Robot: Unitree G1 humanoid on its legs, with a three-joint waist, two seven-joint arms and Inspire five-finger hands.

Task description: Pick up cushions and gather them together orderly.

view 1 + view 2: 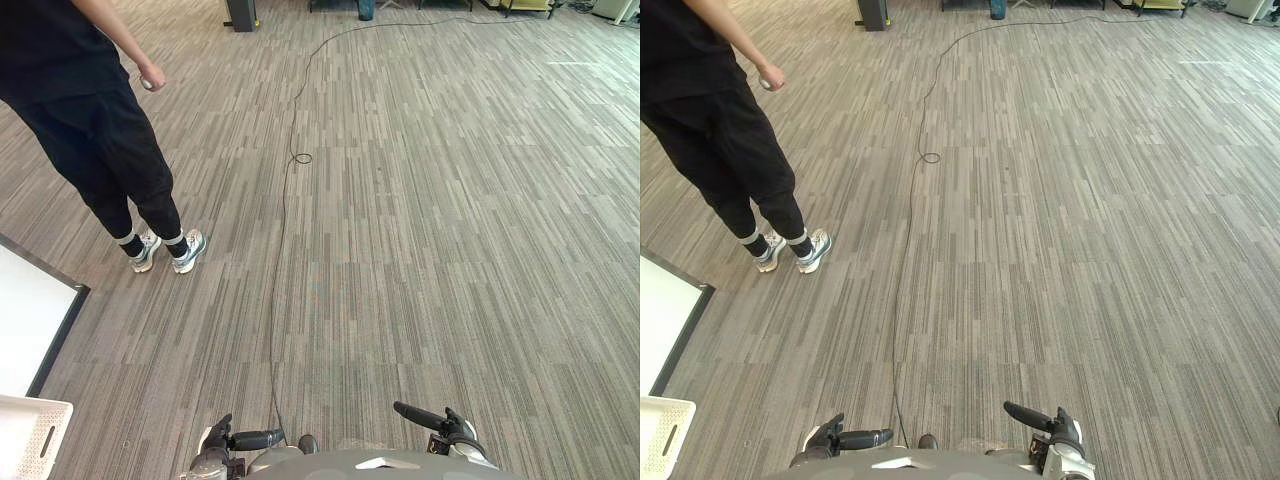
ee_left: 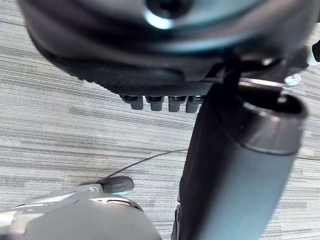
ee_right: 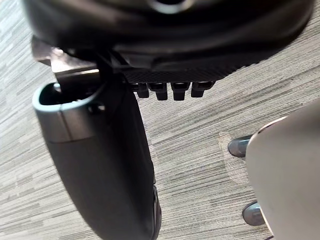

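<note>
A person (image 1: pixel 90 110) in black clothes and pale sneakers (image 1: pixel 168 250) stands on the striped grey carpet floor (image 1: pixel 430 220) ahead to the left, with a small round thing (image 1: pixel 149 84) in one hand. At the left edge lie a dark-edged white board (image 1: pixel 30 305) and, nearer, a white crate (image 1: pixel 28 432). The left hand (image 1: pixel 250 439) and right hand (image 1: pixel 440 420) hang low, apart, both released and holding nothing.
</note>
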